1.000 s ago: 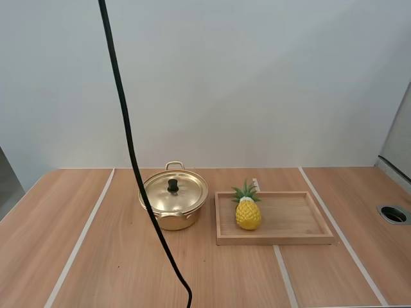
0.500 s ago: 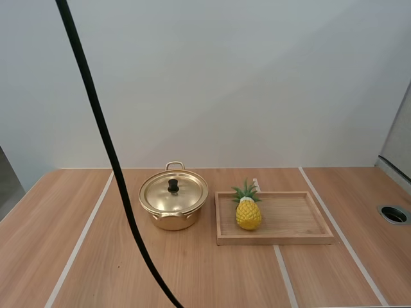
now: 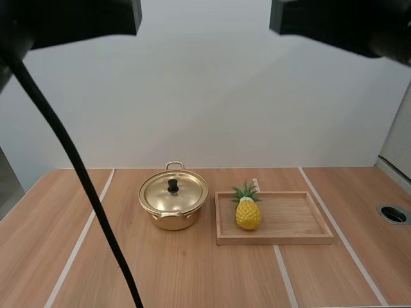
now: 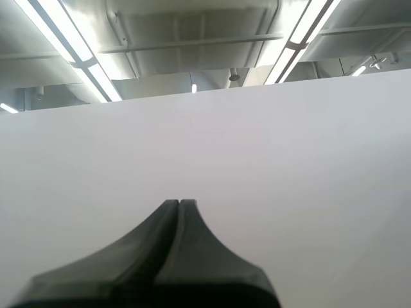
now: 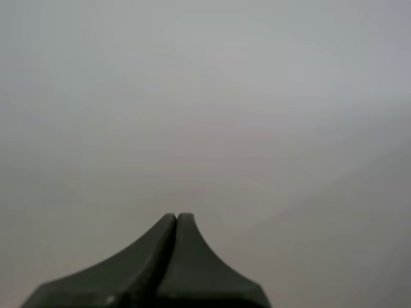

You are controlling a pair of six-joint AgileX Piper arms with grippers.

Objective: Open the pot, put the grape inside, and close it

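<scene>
Where the fingers of the left gripper (image 4: 179, 204) are pressed together into one dark wedge, nothing is gripped between them; the right gripper (image 5: 176, 217) is likewise clenched on nothing. On the wooden table (image 3: 192, 276), a golden pot (image 3: 172, 219) is seen with its lid (image 3: 185, 196) seated on it, the black knob (image 3: 173, 185) upright at the lid's centre. Just beside the pot, to its right in the high view, a shallow wooden tray (image 3: 302, 218) is laid flat. A yellow pineapple (image 3: 248, 213) with green leaves is stood upright in the tray's left end, nearest the pot, apart from it
</scene>
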